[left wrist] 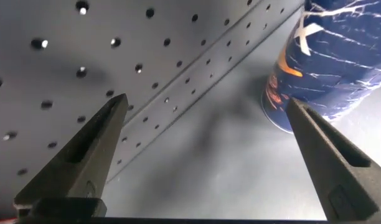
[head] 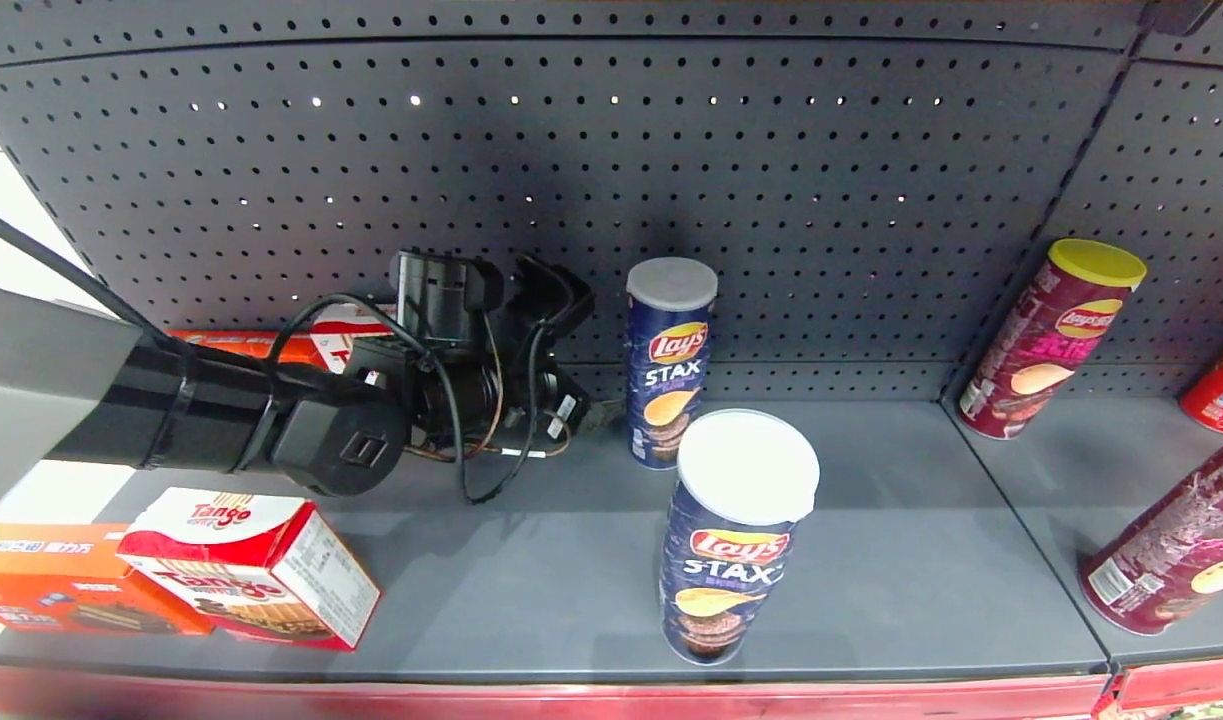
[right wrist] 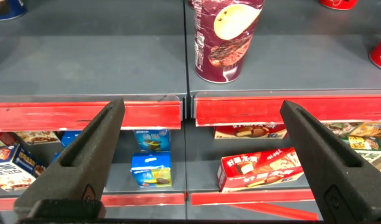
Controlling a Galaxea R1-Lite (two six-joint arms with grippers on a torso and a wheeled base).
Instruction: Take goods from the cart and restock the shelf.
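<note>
1. The shelf (head: 921,560) is a grey board with a perforated back panel (head: 771,180). Stock is set in rows from back to front, presumably so that each label faces the aisle.
2. The left arm (head: 201,410) stretches deep over the board. The left gripper (left wrist: 206,102) is near the back panel, its jaws apart with nothing between them.
3. The right gripper (right wrist: 202,107) hangs in front of the red price rail (right wrist: 134,115), jaws apart and empty (likely parked clear of the work).
4. The rear blue crisp can (head: 669,365) stands upright by the back panel, just beside the left gripper. I judge it to be the item being stocked. The front blue crisp can (head: 731,540) stands upright near the shelf edge, in line with it.
5. A maroon crisp can (head: 1051,340) with a yellow lid stands upright in the neighbouring bay.
6. A red-and-white wafer box (head: 261,570) touches an orange biscuit box (head: 61,590) at the front corner.
7. Both blue cans carry a red-and-yellow logo patch, white block lettering and a picture of crisps, all facing forward.
</note>
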